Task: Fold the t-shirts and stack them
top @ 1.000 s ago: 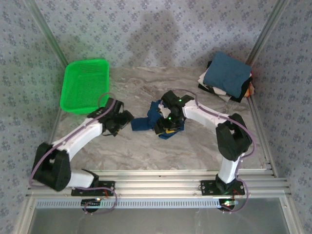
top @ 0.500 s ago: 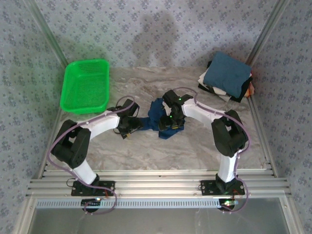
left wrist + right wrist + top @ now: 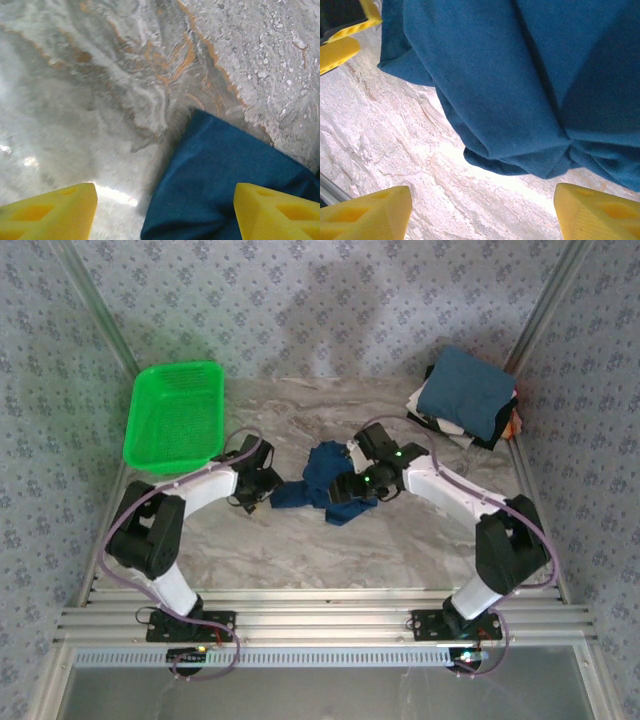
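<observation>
The marbled grey table fills the space between patterned walls. At its far left corner sits a bright green mesh basket. At the far right corner lies a stack of folded t-shirts, with a teal-blue t-shirt on top, white and black layers under it, and a bit of orange-red cloth at the stack's right edge.

In the middle of the table lies a dark blue t-shirt, crumpled in a loose heap with one flap stretched out to the left. Both arms reach in toward it from either side.

The left claw is at the tip of that flap. In the left wrist view its yellow fingers stand wide apart, with a corner of the blue cloth lying flat on the table between them and nothing gripped.

The right claw is over the heap's near right side. In the right wrist view its yellow fingers also stand apart, with bare table between them and the folded edge of the cloth just ahead.
</observation>
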